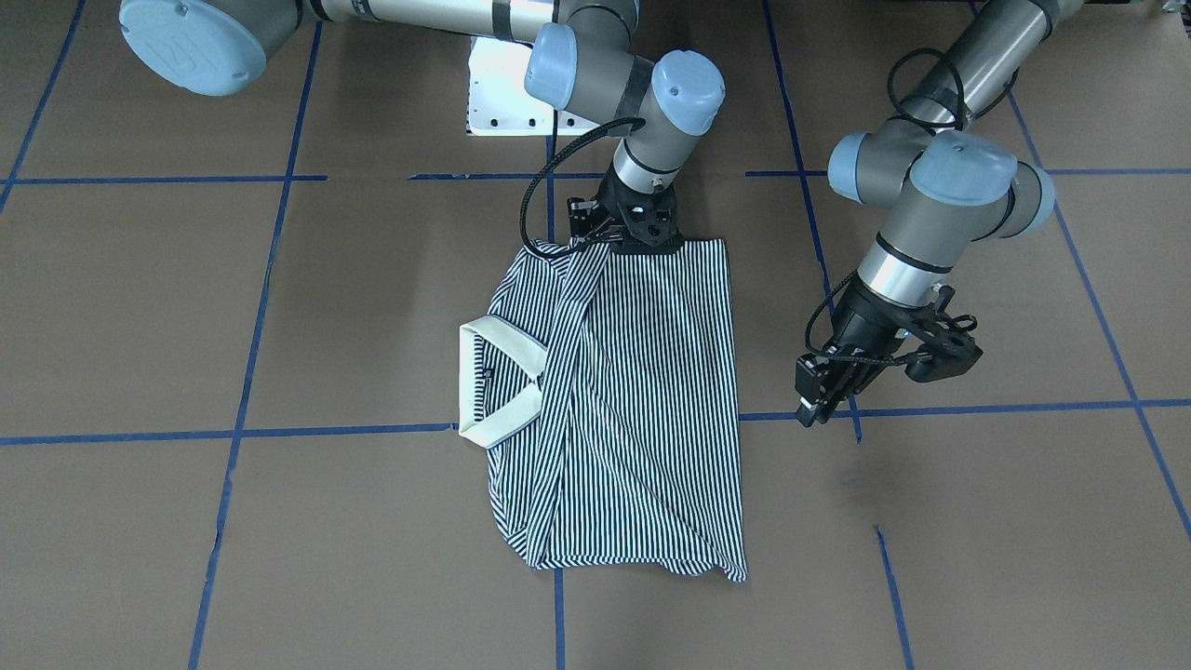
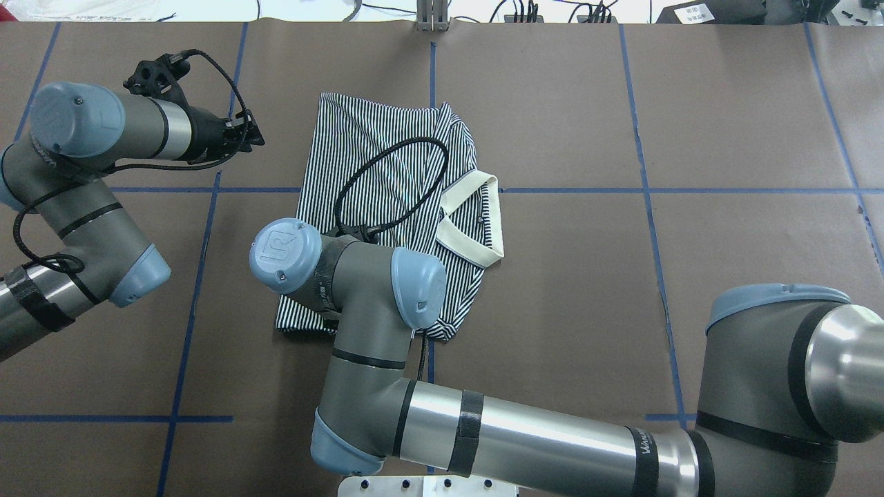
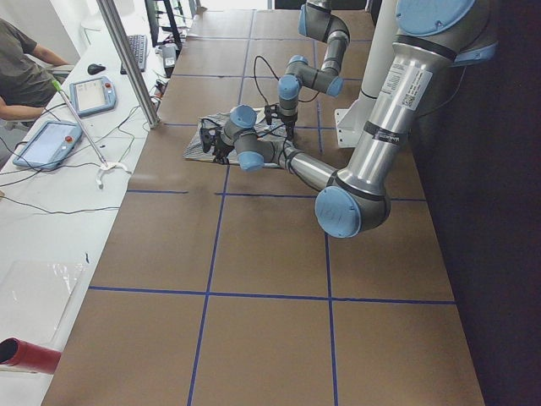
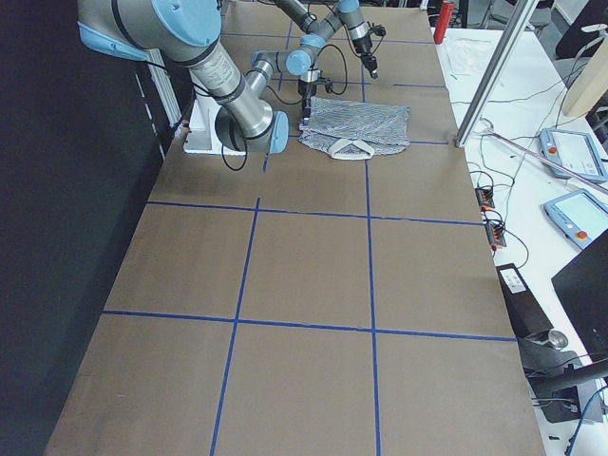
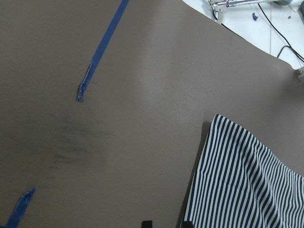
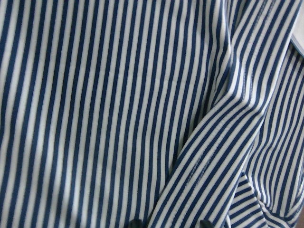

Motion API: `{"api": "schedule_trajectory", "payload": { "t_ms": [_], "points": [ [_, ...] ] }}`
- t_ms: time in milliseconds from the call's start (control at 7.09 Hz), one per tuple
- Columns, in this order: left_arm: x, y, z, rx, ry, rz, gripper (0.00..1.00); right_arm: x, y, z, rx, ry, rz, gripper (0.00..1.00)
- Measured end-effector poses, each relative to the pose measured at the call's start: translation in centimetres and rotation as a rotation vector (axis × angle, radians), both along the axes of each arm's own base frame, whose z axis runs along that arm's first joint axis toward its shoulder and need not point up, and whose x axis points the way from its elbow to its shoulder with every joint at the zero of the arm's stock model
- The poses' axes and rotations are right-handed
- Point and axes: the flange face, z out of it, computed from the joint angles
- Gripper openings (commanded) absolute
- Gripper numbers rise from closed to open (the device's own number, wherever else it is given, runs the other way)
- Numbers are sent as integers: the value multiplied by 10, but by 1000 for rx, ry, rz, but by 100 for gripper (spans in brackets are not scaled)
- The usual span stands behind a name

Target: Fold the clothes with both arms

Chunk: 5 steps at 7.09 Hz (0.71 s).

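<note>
The striped polo shirt [image 1: 642, 400] lies flat on the brown table, cream collar [image 1: 502, 381] to one side; it also shows in the overhead view [image 2: 373, 179]. My right gripper [image 1: 633, 244] is down on the shirt's edge nearest the robot. In the right wrist view its tips [image 6: 171, 222] stand apart on either side of a fabric fold [image 6: 213, 156], so it looks open. The right wrist hides it in the overhead view. My left gripper [image 1: 817, 409] hovers over bare table beside the shirt, open and empty. The shirt's corner [image 5: 237, 180] shows in the left wrist view.
Blue tape lines [image 1: 354, 430] grid the table. The white pedestal base [image 1: 502, 93] stands at the robot's side. A metal post [image 3: 127, 59] and an operators' desk with tablets [image 3: 93, 93] lie beyond the far table edge.
</note>
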Motion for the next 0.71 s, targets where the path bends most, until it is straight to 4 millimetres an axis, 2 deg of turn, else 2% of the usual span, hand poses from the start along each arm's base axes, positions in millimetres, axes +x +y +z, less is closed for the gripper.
{"api": "schedule_trajectory", "payload": {
  "t_ms": [423, 705],
  "points": [
    [0, 0, -1, 2, 2, 0, 33, 4, -5, -1, 17, -4, -27, 0],
    [0, 0, -2, 2, 3, 0, 33, 21, -18, -3, 17, -3, -32, 0]
  ]
}}
